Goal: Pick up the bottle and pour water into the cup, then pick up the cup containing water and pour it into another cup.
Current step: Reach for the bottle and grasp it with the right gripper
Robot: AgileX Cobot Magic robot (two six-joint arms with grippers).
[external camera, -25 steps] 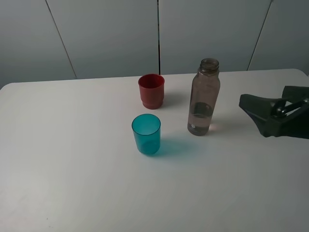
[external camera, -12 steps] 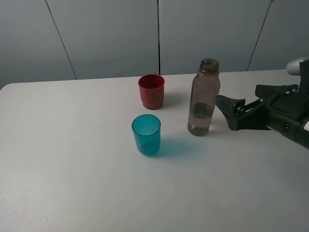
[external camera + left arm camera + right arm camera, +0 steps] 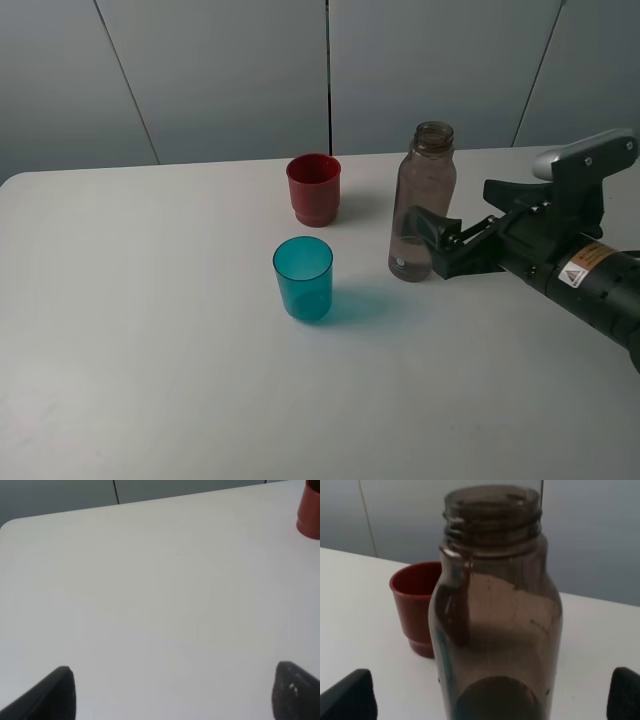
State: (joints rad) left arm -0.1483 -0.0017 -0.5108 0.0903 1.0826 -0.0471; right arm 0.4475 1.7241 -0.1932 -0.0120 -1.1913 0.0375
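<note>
The smoky grey-brown bottle (image 3: 424, 200) stands uncapped on the white table, with a little water at its bottom. It fills the right wrist view (image 3: 495, 610). The teal see-through cup (image 3: 303, 277) stands front-left of it. The dark-red cup (image 3: 313, 188) stands behind the teal one and also shows in the right wrist view (image 3: 417, 605). My right gripper (image 3: 455, 206) is open just short of the bottle, not closed on it (image 3: 485, 700). My left gripper (image 3: 172, 695) is open over bare table, out of the exterior view. The red cup (image 3: 310, 510) is far from it.
The white table (image 3: 150, 350) has its back edge against a grey panelled wall (image 3: 220, 70). The right arm's black body (image 3: 580, 270) lies over the table's right side.
My right gripper has moved left across the table from the right edge. Its open fingers are now nearing the bottle. The bottle and both cups have not moved.
</note>
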